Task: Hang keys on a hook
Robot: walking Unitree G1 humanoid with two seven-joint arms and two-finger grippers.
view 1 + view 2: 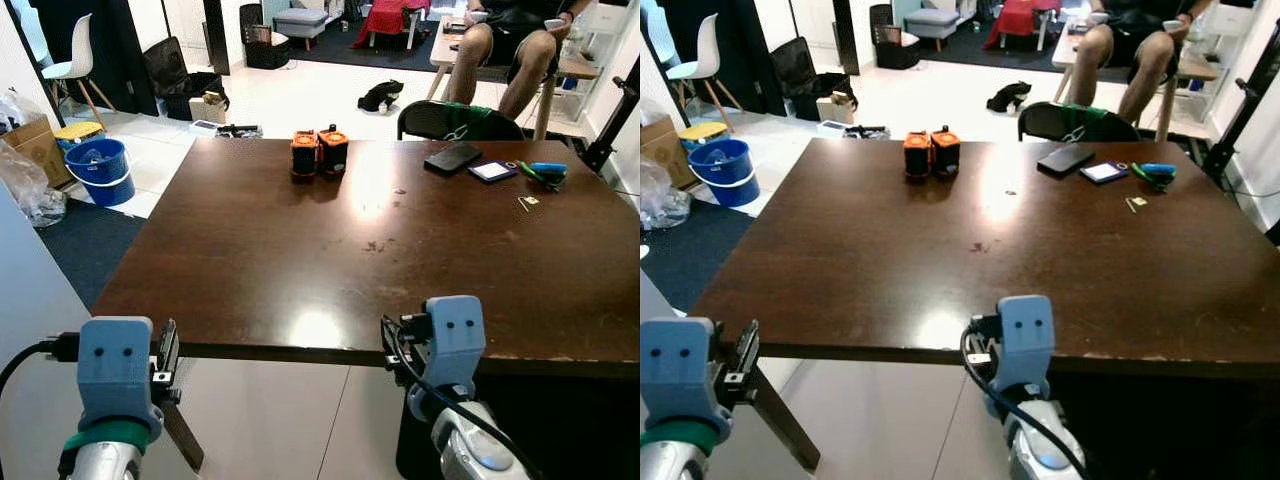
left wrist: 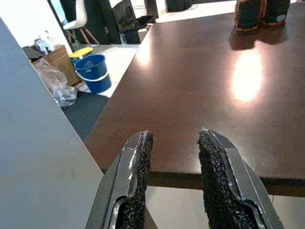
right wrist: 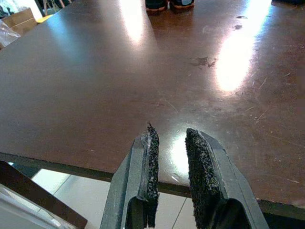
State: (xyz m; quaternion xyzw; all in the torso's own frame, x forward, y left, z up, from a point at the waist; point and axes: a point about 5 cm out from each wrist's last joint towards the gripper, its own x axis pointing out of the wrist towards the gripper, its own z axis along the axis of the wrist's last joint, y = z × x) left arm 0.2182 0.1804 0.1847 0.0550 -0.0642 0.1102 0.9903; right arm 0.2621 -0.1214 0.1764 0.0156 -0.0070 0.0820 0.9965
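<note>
Both pincers hang at the near edge of the dark table (image 1: pixel 250 250), fingers spread and empty: left pincer (image 2: pixel 174 143), right pincer (image 3: pixel 169 138). Keys (image 1: pixel 527 203) lie well ahead of the right pincer.

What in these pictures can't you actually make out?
- Person: head view, cut off above the waist by the top edge.
- Small pale bit on the table: too small to identify.
- Green-blue item: too small to name.
- Orange-black pair: left wrist view, tops cut off.
- Keys, hook: cannot be made out.
</note>
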